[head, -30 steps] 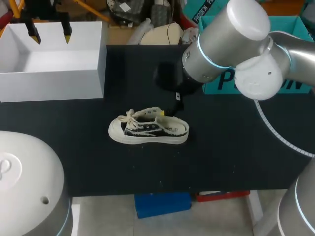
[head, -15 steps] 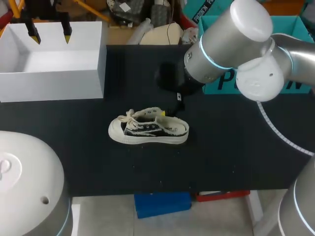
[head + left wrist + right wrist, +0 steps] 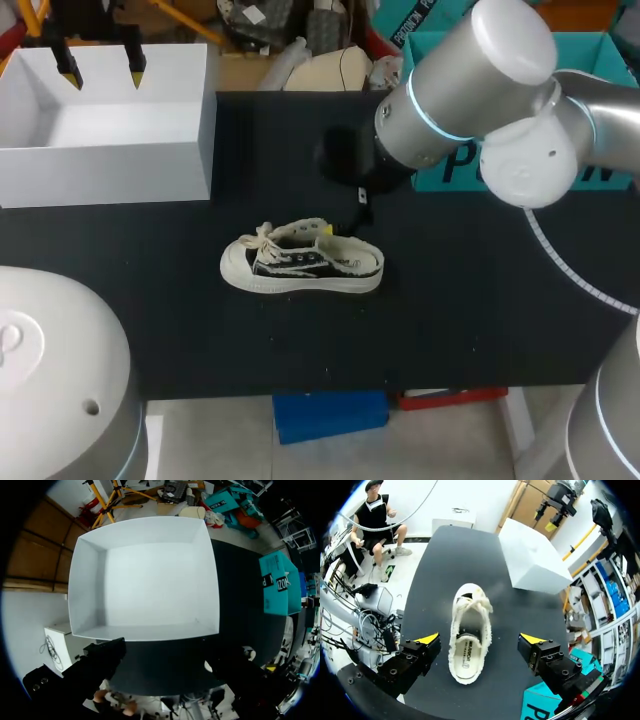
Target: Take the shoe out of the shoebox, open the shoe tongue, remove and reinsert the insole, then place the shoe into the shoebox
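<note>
Head view: right tool [image 3: 345, 215] mostly hidden under the right arm [image 3: 470, 90]. Only one dark finger and a yellow speck show, just by the shoe's heel collar. Can't judge its opening there. Right wrist view settles it: right tool [image 3: 480, 639] spread wide, yellow tips on either side of the shoe [image 3: 468, 650], neither touching it, nothing held. It hangs over the heel half.

Shoe [image 3: 300, 262] stands on its sole mid-bench, outside the shoebox [image 3: 110, 110] and well apart from it. Insole [image 3: 464, 660] shows at the heel end. Its front part is hidden under the tongue and laces [image 3: 472, 600], so can't tell how it sits up there.

Left tool [image 3: 101, 68] hangs over the shoebox's far wall, tips apart, holding nothing. In the left wrist view its fingers [image 3: 100, 660] are dark and partly cut off, and no yellow shows. The shoebox [image 3: 145, 580] lies open-topped ahead of them, white inside.

Shoebox [image 3: 532, 560] in the right wrist view: outside only, interior not seen.

Left arm's white housing [image 3: 50, 370] covers the near left corner of the bench [image 3: 450, 300]. Teal box [image 3: 590, 60] at the far right, partly behind the right arm. It is on the bench.
</note>
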Controlling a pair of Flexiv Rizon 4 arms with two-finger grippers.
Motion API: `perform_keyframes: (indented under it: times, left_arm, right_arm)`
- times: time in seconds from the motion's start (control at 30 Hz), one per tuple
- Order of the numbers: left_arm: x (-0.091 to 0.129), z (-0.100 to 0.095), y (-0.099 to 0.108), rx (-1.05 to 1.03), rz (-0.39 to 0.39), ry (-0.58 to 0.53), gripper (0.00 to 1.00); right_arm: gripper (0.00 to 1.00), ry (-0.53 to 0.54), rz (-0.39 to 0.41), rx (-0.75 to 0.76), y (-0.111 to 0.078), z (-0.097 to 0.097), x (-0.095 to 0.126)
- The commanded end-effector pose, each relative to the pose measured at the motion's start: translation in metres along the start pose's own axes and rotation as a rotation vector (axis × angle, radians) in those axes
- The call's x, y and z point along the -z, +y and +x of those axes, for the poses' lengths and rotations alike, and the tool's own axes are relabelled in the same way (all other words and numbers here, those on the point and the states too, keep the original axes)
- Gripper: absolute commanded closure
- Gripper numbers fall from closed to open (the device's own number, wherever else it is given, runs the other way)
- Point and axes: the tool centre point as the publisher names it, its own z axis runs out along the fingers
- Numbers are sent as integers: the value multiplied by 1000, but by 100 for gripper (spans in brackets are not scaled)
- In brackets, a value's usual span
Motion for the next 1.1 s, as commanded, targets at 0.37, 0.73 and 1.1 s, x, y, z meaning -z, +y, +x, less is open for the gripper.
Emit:
perform_keyframes:
  times: [0.37,0.73,1.1]
  left_arm:
    - [0,0,0,0,-2,-2,0]
    - [0,0,0,0,-2,-2,0]
    - [0,0,0,0,-2,-2,0]
  right_arm:
    - [0,90,-172,-16,-43,26,-13]
    - [0,88,-184,-89,-79,27,-26]
    - [0,87,-226,-196,-108,37,-59]
